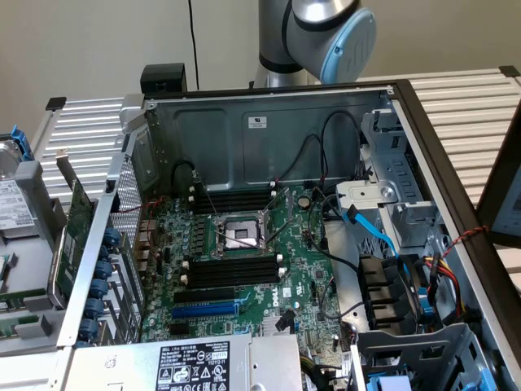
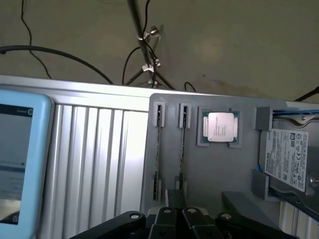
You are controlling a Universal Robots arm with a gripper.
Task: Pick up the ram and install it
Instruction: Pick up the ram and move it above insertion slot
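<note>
The gripper (image 2: 175, 200), fingers pressed together and holding nothing, hangs over a grey tray (image 2: 219, 169), right at the end of the ram (image 2: 183, 144). The ram stands on edge in a slot beside a second stick (image 2: 158, 149). The tray also holds a processor (image 2: 219, 125) and a hard drive (image 2: 289, 157). In the exterior view, an open computer case (image 1: 212, 138) holds a motherboard (image 1: 305, 277).

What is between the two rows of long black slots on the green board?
The square CPU socket sits between the upper memory slots and the lower memory slots on the motherboard, seen in the exterior view.
</note>
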